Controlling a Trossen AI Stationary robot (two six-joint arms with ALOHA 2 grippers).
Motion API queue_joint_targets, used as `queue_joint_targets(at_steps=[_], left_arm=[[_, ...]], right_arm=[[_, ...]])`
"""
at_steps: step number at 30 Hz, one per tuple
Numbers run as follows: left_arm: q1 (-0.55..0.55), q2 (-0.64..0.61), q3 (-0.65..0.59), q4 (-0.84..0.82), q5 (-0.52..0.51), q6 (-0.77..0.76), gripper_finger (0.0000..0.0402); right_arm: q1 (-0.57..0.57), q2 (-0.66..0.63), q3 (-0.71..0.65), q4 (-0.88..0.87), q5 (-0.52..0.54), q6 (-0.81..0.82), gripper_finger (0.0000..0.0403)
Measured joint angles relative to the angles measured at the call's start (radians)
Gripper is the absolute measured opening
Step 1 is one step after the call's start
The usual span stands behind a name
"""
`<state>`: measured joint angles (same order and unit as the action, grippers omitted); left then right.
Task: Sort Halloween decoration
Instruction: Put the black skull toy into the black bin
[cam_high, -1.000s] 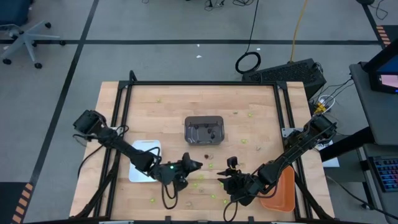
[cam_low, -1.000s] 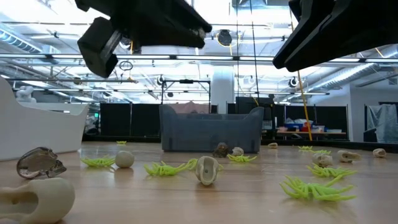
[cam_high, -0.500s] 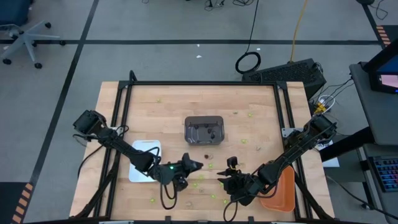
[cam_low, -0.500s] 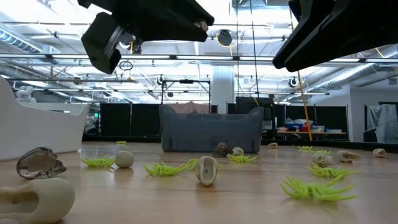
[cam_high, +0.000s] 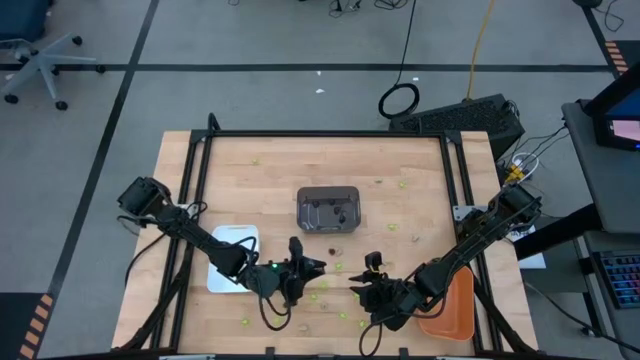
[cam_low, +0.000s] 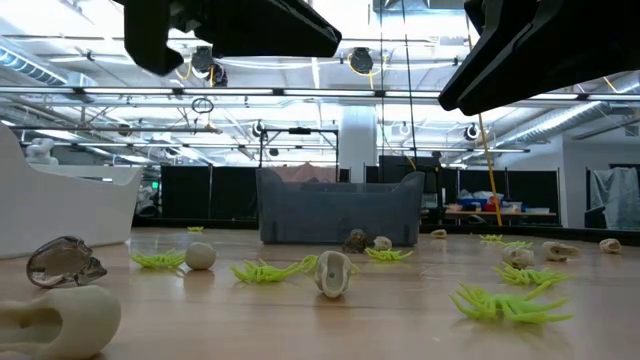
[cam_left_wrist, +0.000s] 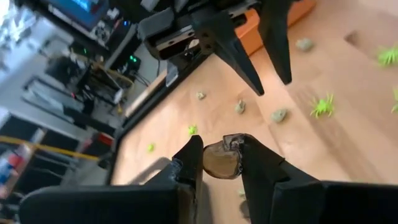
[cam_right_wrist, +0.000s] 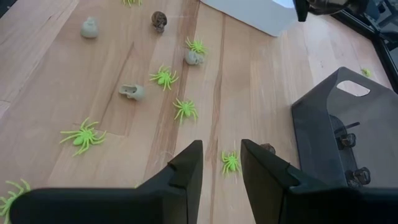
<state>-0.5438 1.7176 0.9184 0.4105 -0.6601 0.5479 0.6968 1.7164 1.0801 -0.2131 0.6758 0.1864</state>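
Note:
Lime-green spiders (cam_right_wrist: 164, 77), pale tan skulls (cam_right_wrist: 132, 91) and dark brown pieces (cam_right_wrist: 159, 20) of the Halloween decoration lie scattered on the wooden table. My left gripper (cam_high: 300, 268) hangs over the table's near middle, shut on a dark brown trinket (cam_left_wrist: 221, 160). My right gripper (cam_high: 366, 270) hangs just to its right, facing it, open with nothing between its fingers (cam_right_wrist: 186, 168); a green spider (cam_right_wrist: 231, 163) lies on the table below the gap. My left gripper pinches the dark brown trinket by its two sides (cam_left_wrist: 208, 158) between its fingertips (cam_left_wrist: 194, 152). It is held in the air, clear of the table. The fingers point slanting down toward the table's right side.
A dark grey tray (cam_high: 328, 208) stands behind the grippers with dark pieces (cam_right_wrist: 348, 140) in it. A white tray (cam_high: 232, 258) lies near left, an orange tray (cam_high: 450, 305) near right. More trinkets (cam_low: 333, 272) lie near the table's front edge.
My left gripper has rolled about its own pointing line while staying in place, and the dark brown trinket has turned with it. My right gripper has kept still.

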Motion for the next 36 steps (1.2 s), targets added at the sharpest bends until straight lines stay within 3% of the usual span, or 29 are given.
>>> queue_joint_targets(at_steps=[26, 32, 36], left_arm=[[0.001, 0.000, 0.001, 0.000, 0.001, -0.794, 0.0070], [0.032, -0.024, 0.001, -0.007, 0.014, -0.819, 0.0070], [0.107, -0.093, 0.001, -0.015, 0.150, -0.801, 0.0070]], right_arm=[[-0.006, 0.000, 0.000, 0.008, 0.000, 0.003, 0.0094], [-0.006, 0.000, 0.000, 0.007, 0.000, 0.009, 0.0094], [-0.006, 0.000, 0.000, 0.007, 0.000, 0.010, 0.0094]])
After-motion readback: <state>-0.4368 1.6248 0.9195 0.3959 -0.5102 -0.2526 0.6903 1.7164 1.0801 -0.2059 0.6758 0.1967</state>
